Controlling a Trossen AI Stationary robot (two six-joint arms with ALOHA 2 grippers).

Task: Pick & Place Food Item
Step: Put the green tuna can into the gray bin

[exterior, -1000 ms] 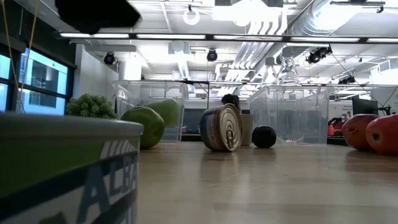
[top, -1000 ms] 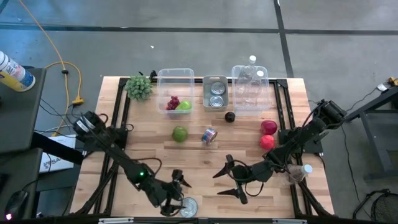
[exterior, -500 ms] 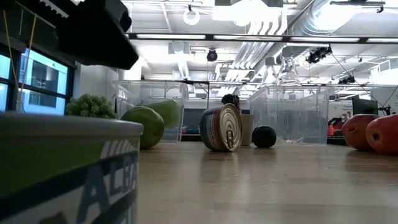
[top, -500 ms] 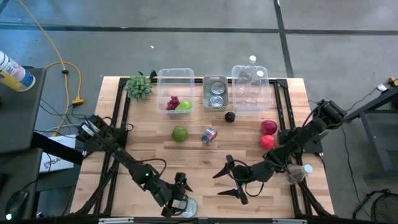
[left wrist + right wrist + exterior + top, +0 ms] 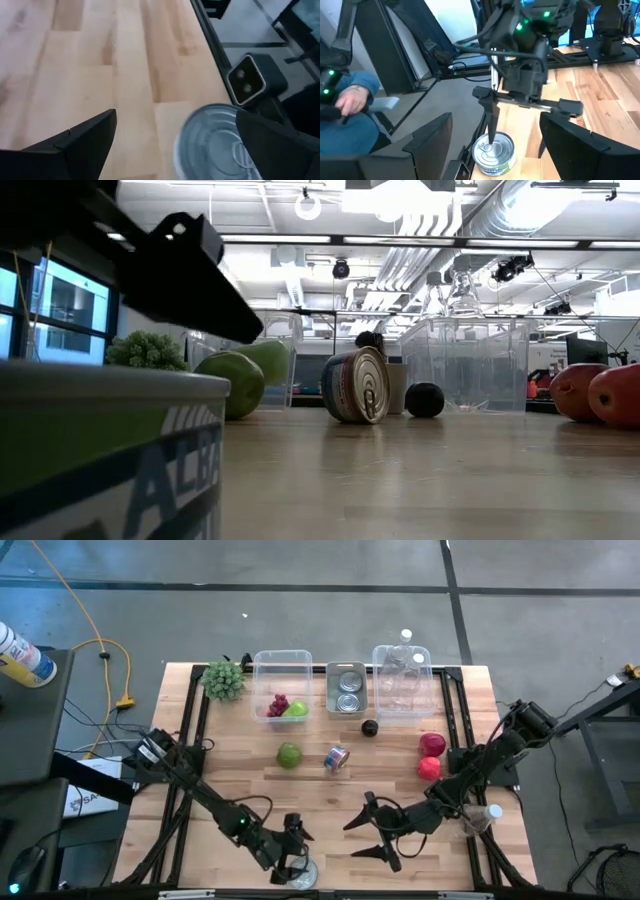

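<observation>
**Left gripper descends onto can**

Can (image 5: 303, 874) stands upright at the table's (image 5: 250, 780) near edge. Over the last second the left gripper (image 5: 292, 852) has moved in and down, and now sits just above the can with jaws spread wide, holding nothing. Grasp judged imminent. Right gripper (image 5: 372, 833) waits nearby to the right, jaws apart and empty.

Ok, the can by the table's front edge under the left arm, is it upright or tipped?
Upright. The can stands on its base with its flat silver lid facing up, and the left end effector hangs open over it, not gripping it.
</observation>
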